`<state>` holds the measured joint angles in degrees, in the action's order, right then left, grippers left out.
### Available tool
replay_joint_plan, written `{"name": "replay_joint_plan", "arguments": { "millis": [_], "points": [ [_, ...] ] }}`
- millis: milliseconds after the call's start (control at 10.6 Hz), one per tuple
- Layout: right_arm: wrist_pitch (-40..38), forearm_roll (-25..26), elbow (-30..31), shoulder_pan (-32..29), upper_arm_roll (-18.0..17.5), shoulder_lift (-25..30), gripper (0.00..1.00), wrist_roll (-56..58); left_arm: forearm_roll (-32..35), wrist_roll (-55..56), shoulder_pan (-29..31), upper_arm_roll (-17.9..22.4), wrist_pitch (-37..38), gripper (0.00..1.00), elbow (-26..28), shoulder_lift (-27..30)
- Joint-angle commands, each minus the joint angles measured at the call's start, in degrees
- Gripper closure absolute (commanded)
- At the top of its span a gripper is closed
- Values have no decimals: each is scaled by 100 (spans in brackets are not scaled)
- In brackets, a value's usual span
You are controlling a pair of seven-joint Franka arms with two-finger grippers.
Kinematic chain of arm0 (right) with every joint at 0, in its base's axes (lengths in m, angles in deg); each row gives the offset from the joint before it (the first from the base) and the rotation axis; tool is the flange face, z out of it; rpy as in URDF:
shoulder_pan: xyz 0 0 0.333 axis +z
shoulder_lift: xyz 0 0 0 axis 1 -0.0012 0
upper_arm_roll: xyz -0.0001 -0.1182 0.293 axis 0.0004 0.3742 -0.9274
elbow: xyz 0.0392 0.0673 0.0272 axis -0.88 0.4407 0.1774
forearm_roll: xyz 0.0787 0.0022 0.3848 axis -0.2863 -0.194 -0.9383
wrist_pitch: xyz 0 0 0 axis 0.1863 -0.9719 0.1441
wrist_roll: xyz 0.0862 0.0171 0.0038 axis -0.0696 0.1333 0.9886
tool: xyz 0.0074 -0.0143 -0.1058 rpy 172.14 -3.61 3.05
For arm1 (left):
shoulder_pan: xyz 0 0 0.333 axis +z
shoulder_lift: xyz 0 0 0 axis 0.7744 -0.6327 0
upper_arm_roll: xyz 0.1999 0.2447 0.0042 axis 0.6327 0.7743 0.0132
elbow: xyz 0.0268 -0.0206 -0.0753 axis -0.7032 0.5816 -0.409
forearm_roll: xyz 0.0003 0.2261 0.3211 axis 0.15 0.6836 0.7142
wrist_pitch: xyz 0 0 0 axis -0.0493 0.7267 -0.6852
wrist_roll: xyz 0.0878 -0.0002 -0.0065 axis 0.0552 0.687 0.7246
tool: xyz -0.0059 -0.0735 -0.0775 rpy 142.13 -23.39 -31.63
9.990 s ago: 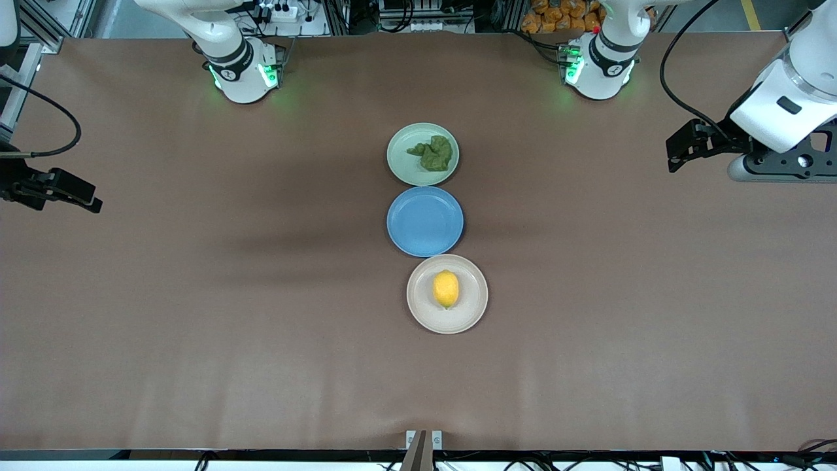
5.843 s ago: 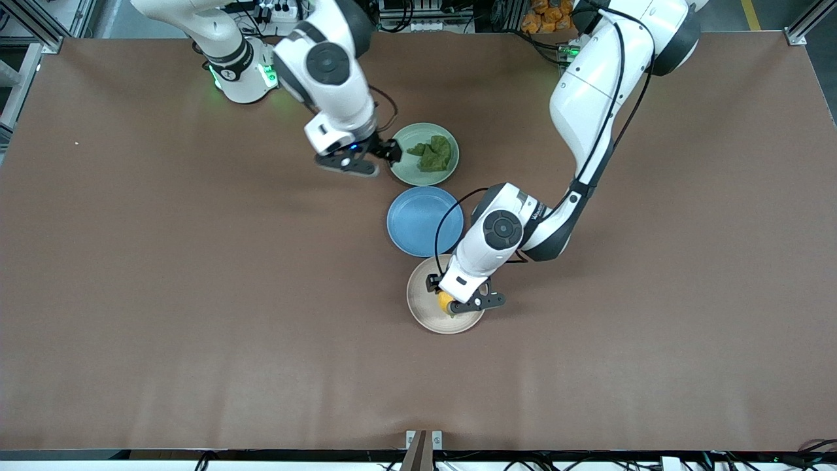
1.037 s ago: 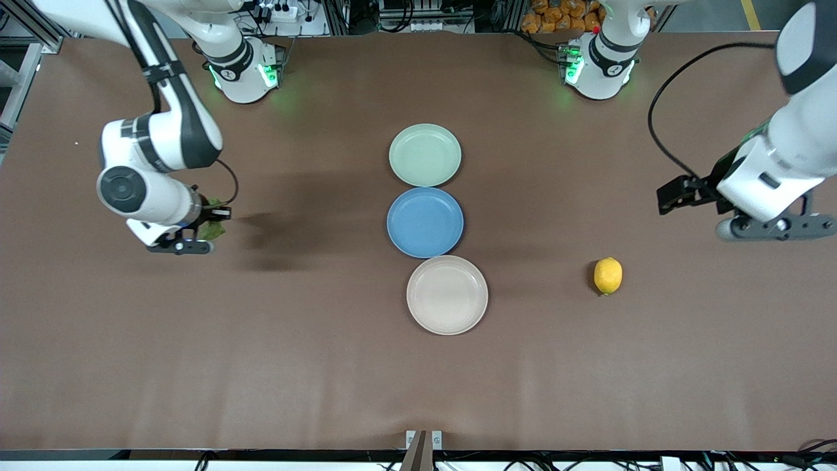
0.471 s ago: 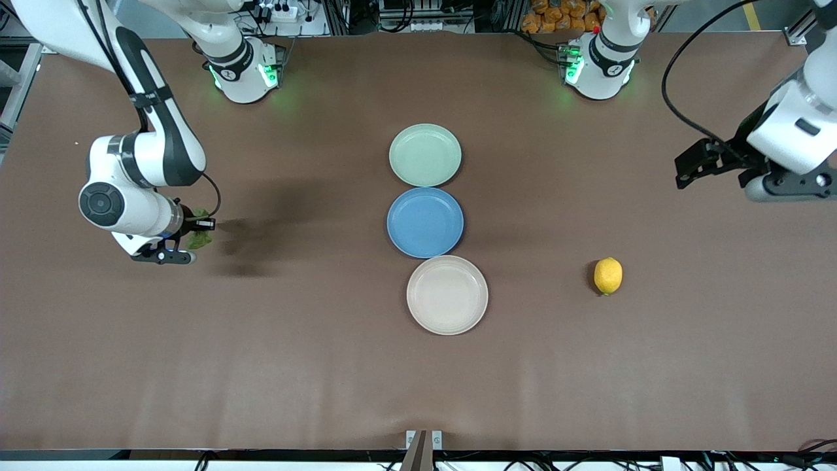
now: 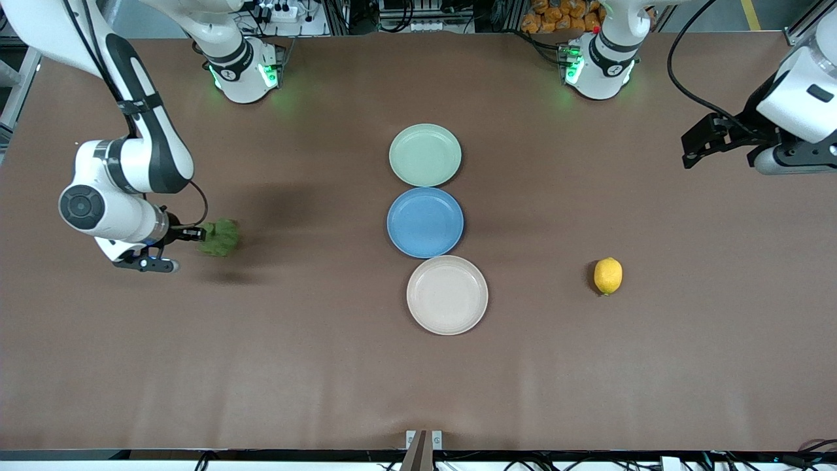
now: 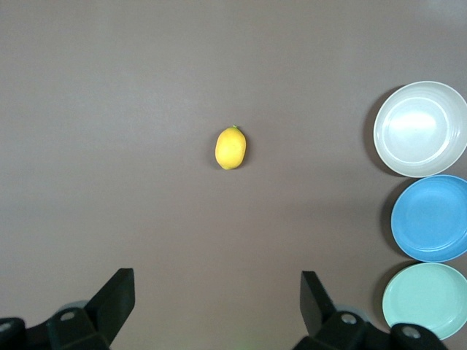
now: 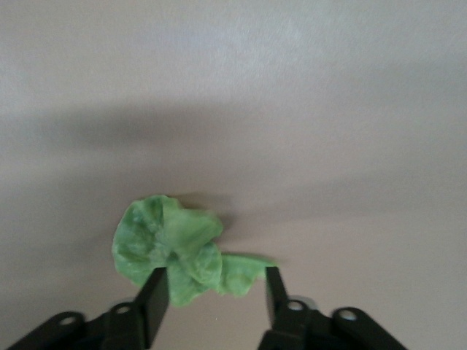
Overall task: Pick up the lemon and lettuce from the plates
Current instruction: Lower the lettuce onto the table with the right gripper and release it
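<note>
The lettuce (image 5: 219, 237) lies on the bare table toward the right arm's end, off the plates. My right gripper (image 5: 188, 234) is open right beside it. In the right wrist view the lettuce (image 7: 168, 248) sits just off the open right gripper (image 7: 214, 281), partly between its fingertips. The lemon (image 5: 608, 275) lies on the table toward the left arm's end. My left gripper (image 5: 694, 142) is open and empty, high over that end. In the left wrist view the left gripper (image 6: 215, 310) hangs well above the lemon (image 6: 230, 147). The pale green plate (image 5: 425, 155) and the beige plate (image 5: 447, 295) are empty.
A blue plate (image 5: 425, 222) sits between the two plates, also empty. All three plates stand in a row at the table's middle. They show in the left wrist view too: beige (image 6: 421, 128), blue (image 6: 430, 218), pale green (image 6: 425, 300).
My right gripper has opened and let go of the lettuce, which now lies on the table beside it. My left arm has stayed up and away from the lemon.
</note>
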<state>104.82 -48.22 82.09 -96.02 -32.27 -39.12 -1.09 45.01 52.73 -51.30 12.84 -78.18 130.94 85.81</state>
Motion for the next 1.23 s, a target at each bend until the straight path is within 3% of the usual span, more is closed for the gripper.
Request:
{"name": "replay_joint_plan", "arguments": {
  "millis": [0, 377, 754, 1131],
  "points": [
    [-58, -129, -187, -50, -25, 36, 0, 97, -130, -77, -227, 305, 15, 0, 174, 150],
    [-172, -129, -320, 46, 107, 386, 0, 114, -314, -77, -235, 305, 6, 0, 139, 168],
    [-1864, -129, -1353, 152, 90, 616, 0, 219, -314, -68, -235, 305, -3, 0, 139, 168],
    [-2720, -120, -2033, 143, 72, 931, 0, 615, -297, -60, -253, 279, -29, 0, 121, 150]
  ]
}}
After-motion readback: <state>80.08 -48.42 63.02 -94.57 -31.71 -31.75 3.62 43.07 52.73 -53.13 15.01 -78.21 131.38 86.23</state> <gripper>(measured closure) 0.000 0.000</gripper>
